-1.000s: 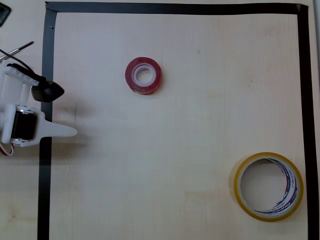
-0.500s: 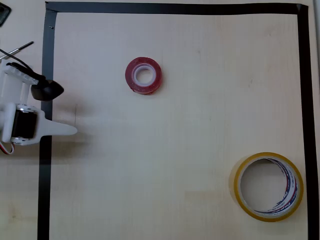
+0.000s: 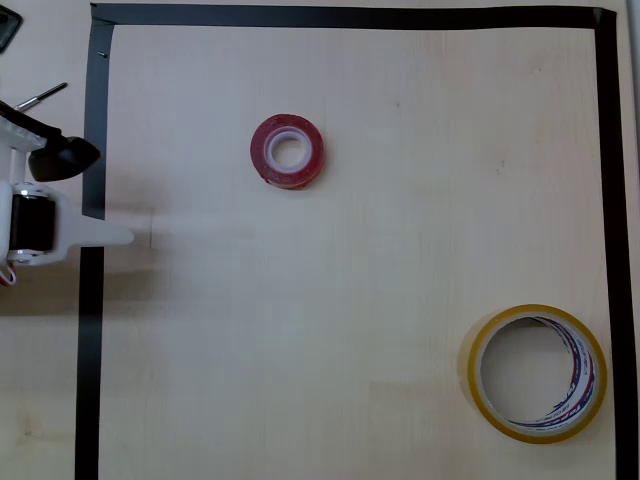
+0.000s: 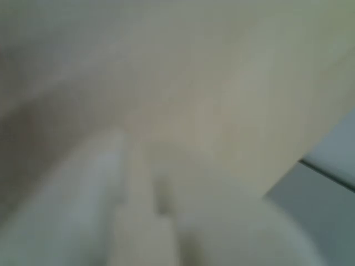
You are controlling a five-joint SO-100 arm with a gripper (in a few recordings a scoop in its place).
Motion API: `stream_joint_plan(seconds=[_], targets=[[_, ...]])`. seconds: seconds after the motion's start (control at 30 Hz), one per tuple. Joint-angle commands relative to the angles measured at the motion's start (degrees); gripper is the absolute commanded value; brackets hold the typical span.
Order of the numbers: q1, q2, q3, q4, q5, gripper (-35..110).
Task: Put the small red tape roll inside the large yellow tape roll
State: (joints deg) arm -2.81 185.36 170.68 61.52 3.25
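Observation:
The small red tape roll lies flat on the pale wooden table, upper middle of the overhead view, white core showing. The large yellow tape roll lies flat at the lower right, its wide hole empty, red and blue print on its inner core. My white gripper sits at the far left edge, tip pointing right across the black tape line, well away from both rolls. In the blurred wrist view its fingers appear pressed together over bare table, holding nothing.
A black tape border frames the work area along the top, left and right. A thin metal tool lies outside the frame at the upper left. The wooden surface between the two rolls is bare.
The arm has drawn back to the left and slightly up in the overhead view. Both tape rolls stay where they were.

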Motion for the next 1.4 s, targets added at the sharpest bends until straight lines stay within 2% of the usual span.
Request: stream_joint_plan(seconds=[0.0, 0.13, 0.33, 0.57, 0.83, 1.13, 1.37], targets=[[-1.6, -16.0, -12.7, -1.8, -0.4, 0], [0.2, -41.2, -29.2, -2.0, -1.7, 0], [-2.9, -61.4, -46.1, -2.8, -4.2, 0], [-10.3, -66.6, -47.6, -11.0, -5.4, 0], [-12.1, -71.5, -46.0, -17.1, -8.5, 17], [-12.2, -86.2, -52.6, -21.3, -9.7, 18], [-12.9, -90.3, -54.4, -23.0, -9.2, 18]])
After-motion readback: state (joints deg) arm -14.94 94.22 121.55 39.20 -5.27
